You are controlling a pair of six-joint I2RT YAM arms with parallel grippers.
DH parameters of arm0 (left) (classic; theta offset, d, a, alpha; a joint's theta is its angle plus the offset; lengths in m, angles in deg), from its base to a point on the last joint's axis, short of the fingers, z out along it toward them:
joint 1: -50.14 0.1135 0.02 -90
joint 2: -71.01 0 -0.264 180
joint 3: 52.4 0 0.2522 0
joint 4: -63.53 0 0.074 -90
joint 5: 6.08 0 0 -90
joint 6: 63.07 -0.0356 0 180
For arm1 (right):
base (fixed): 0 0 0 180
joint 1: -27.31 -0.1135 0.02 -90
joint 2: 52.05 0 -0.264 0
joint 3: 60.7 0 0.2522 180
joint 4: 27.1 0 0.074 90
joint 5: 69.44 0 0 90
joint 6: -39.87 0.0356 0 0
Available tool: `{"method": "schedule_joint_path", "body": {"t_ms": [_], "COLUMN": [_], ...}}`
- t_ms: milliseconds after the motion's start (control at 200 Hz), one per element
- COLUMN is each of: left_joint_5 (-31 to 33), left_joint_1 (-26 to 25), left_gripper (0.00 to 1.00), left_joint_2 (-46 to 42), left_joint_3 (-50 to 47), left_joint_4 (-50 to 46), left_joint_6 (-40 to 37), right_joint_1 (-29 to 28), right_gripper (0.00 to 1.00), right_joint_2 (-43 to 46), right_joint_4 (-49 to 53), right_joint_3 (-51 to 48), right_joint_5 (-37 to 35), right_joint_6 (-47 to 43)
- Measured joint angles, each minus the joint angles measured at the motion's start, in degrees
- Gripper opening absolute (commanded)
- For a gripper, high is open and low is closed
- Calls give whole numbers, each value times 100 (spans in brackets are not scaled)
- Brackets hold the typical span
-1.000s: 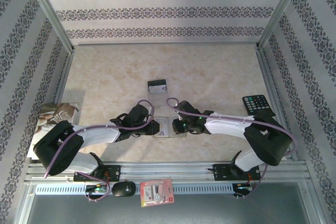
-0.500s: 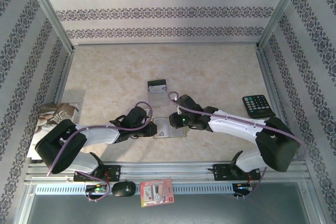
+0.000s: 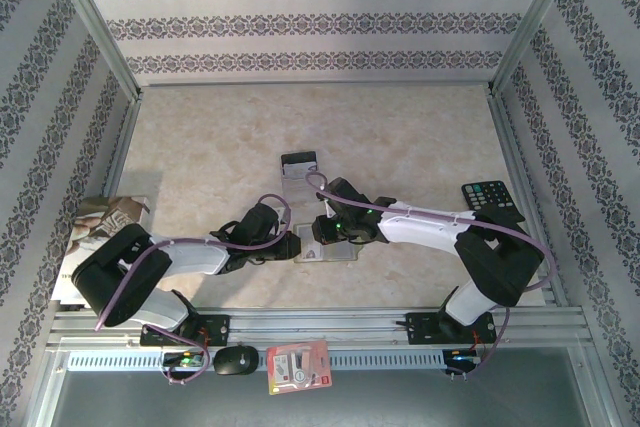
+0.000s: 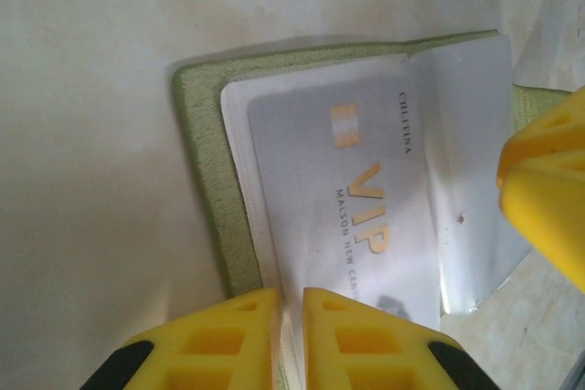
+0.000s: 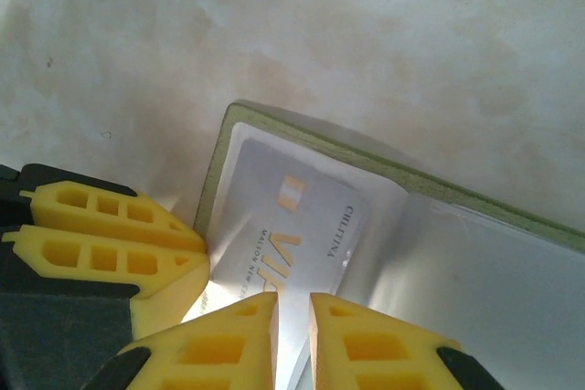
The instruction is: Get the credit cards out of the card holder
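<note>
The olive-green card holder [image 3: 338,253] [image 4: 206,189] [image 5: 302,130] lies open on the table, with a pale grey credit card [image 4: 366,198] [image 5: 292,216] in its clear pocket. My left gripper [image 3: 291,244] [image 4: 291,303] is shut on the holder's pale inner edge. My right gripper [image 3: 322,235] [image 5: 292,303] has its jaws nearly together above the holder. One of its fingers [image 4: 548,189] shows in the left wrist view. A blackish credit card [image 3: 298,161] lies on the table behind, with a pale translucent card [image 3: 298,187] just in front of it.
A black calculator [image 3: 488,197] lies at the right and a book [image 3: 105,217] at the left edge. A red-and-white packet [image 3: 298,367] and a small black object [image 3: 236,359] sit on the front rail. Patterned walls close in three sides.
My right arm has swung left, carrying its gripper across the holder towards the left gripper. The left gripper has stayed at the holder's left edge.
</note>
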Motion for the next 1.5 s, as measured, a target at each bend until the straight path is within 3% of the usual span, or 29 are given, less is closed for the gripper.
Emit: {"method": "schedule_joint_path", "body": {"t_ms": [1499], "left_joint_5": [-133], "left_joint_1": [37], "left_gripper": [11], "left_joint_2": [149], "left_joint_3": [-22], "left_joint_4": [260], "left_joint_6": [15], "right_joint_1": [181], "right_gripper": [16], "right_joint_2": [-225], "right_joint_4": [-398], "right_joint_3": [-428], "right_joint_5": [376], "right_joint_6": [275]}}
